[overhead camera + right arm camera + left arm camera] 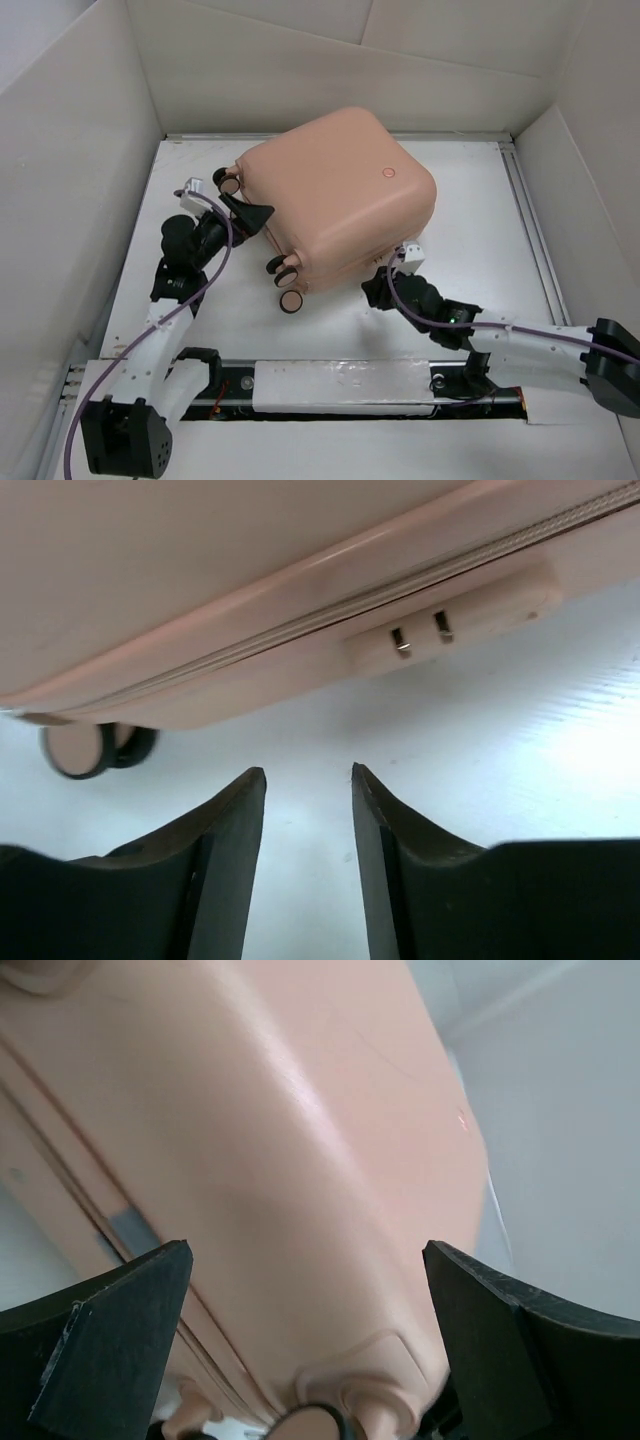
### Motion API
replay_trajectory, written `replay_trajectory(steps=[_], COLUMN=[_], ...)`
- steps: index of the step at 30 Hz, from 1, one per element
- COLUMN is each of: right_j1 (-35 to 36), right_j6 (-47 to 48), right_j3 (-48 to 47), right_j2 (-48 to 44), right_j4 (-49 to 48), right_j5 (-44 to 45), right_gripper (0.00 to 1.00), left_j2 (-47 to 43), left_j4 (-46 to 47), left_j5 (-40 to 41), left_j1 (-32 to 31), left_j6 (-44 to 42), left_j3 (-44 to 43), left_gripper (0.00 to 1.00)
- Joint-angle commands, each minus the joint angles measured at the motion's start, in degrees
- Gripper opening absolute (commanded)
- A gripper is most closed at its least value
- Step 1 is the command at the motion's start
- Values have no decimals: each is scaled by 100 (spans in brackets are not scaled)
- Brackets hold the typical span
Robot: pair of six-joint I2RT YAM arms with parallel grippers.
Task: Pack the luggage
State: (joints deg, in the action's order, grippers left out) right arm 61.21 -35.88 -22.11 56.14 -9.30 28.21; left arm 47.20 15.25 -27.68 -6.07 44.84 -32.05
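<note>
Left gripper (307, 1250): fingers (110, 1330) spread wide, facing the wheeled end of the luggage (340, 200); contact cannot be confirmed.
Right gripper (307, 773): fingers (225, 860) a narrow gap apart, nothing between them, low over the table (470, 230), just short of the luggage's near side.
Luggage: closed, lying flat mid-table, round emblem (389, 172) facing up, wheels (290, 300) toward the left arm.
Zipper seam (350, 600): shut along the visible stretch.
</note>
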Motion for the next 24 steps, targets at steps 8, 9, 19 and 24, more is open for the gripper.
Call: replay_trajectory(steps=[8, 9, 19, 24], right_j1=[-1557, -1716, -4291, -4891], right_j6=[635, 635, 1038, 1381], right_j3=[-865, -952, -1832, -1683], right_j2=[1618, 1733, 1998, 1174], right_j4=[-501, -659, -644, -477], right_j5=[-1044, -1045, -1728, -2424], right_gripper=[56, 54, 54, 63], left_j2=[52, -17, 1405, 1704], left_j4=[-521, -583, -487, -224], left_j5=[1668, 1835, 2320, 2135], left_j1=[149, 149, 149, 413], left_j6=[473, 473, 737, 623], left_j3=[-230, -231, -1215, -1277], left_gripper=[100, 100, 100, 100])
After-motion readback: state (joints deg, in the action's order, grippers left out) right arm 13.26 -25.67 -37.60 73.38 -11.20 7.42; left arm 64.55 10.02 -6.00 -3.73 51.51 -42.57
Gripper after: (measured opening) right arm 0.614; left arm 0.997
